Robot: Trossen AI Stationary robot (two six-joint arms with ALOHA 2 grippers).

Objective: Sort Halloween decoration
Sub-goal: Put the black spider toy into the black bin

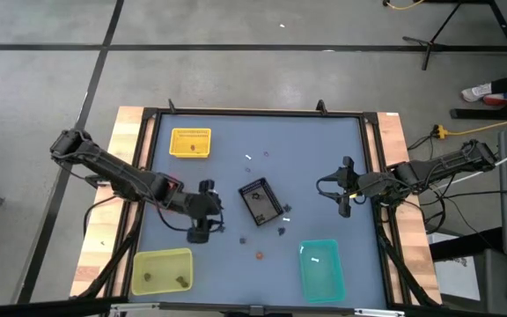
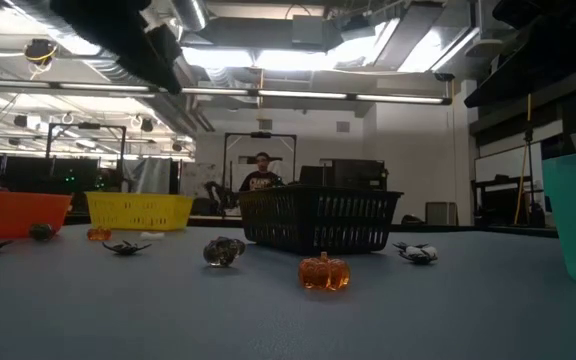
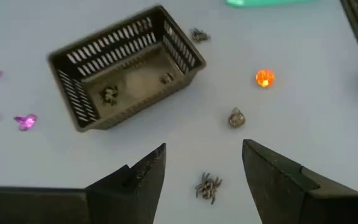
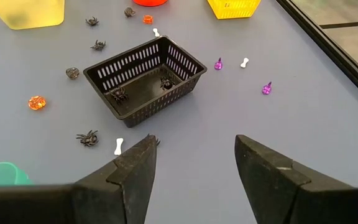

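Black basket (image 4: 148,78): 2 spiders inside.
Loose: spiders (image 4: 87,137), pumpkin (image 4: 36,102), bones.
Left gripper (image 3: 204,171): fingers apart above spider (image 3: 208,186).
Right gripper (image 4: 194,165): apart, empty.

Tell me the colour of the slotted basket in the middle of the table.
Black basket, clearest in the right wrist view.

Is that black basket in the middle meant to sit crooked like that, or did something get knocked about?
The black basket sits skewed to the table's edges, unlike the yellow basket, which lies nearly square. It is upright, with two spiders inside. Small trinkets lie scattered round it, including an orange pumpkin. Nothing looks broken or tipped.
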